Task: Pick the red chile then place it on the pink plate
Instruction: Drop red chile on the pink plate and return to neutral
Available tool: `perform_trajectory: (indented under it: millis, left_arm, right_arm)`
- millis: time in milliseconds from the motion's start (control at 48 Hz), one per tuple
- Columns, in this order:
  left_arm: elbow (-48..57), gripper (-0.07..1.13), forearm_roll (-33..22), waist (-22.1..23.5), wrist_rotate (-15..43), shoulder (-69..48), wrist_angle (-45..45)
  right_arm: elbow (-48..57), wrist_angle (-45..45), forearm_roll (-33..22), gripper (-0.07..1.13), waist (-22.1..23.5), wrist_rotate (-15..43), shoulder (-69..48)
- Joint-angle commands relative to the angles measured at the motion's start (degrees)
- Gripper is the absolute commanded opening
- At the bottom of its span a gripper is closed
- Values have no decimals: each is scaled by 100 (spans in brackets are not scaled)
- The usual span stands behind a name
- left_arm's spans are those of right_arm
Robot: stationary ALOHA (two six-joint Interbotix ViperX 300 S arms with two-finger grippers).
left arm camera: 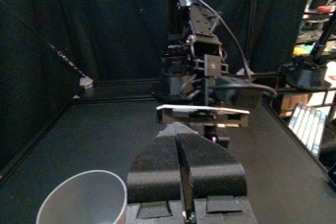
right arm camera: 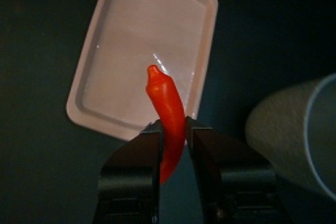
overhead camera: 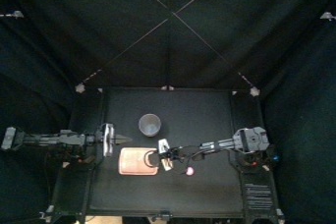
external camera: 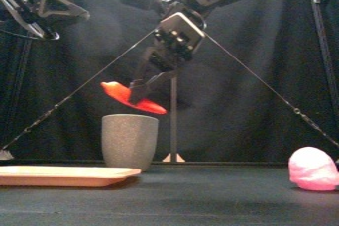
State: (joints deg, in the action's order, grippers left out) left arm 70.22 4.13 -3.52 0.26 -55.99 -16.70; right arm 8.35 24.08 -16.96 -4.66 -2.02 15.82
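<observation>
Currently the right arm [overhead camera: 239,141] reaches in over the table [overhead camera: 210,105].

- Right jaws: closed narrowly on the red chile [external camera: 134,97], one jaw on each side of it. Most of the chile sticks out past the jaw tips. It hangs tilted in the air, well clear of the table.
- Pink plate [right arm camera: 144,51]: lies flat on the table, below and ahead of the right jaw tips. In the right wrist view the chile's free end shows over the plate's middle. The front view shows the chile high above the plate, not touching it.
- Grey speckled cup [external camera: 130,140]: stands upright off to one side of the right jaws, just beside the plate. Its rim is lower than the held chile.
- Pink rounded toy [external camera: 314,168]: sits on the table, well apart from the right jaws, on the side away from the plate.
- Left arm [overhead camera: 53,140]: rests at its own side of the table. Its jaws are pressed together with nothing between them, and the cup's rim shows near them.
</observation>
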Motion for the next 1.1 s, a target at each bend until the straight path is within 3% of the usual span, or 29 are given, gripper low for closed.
perform_trajectory:
  millis: [21, 396, 562, 812, 1104]
  left_arm:
    - [-62, -3, 9, -18, 0, -9, -18]
    - [-44, -3, 9, -18, 0, -70, -18]
    - [-35, -3, 9, -18, 0, -70, -18]
    - [-26, -3, 9, -18, 0, -79, -18]
    - [-18, -3, 9, -26, 0, -88, -18]
  right_arm:
    - [-703, -88, 0, 59, -9, -18, 308]
    - [-1635, -62, 44, 85, 18, -26, 1028]
    - [-1433, 26, 9, 86, 62, 35, 650]
    - [-501, -686, 105, 86, 290, 79, -606]
    - [1415, -2610, 360, 86, 606, 229, -2426]
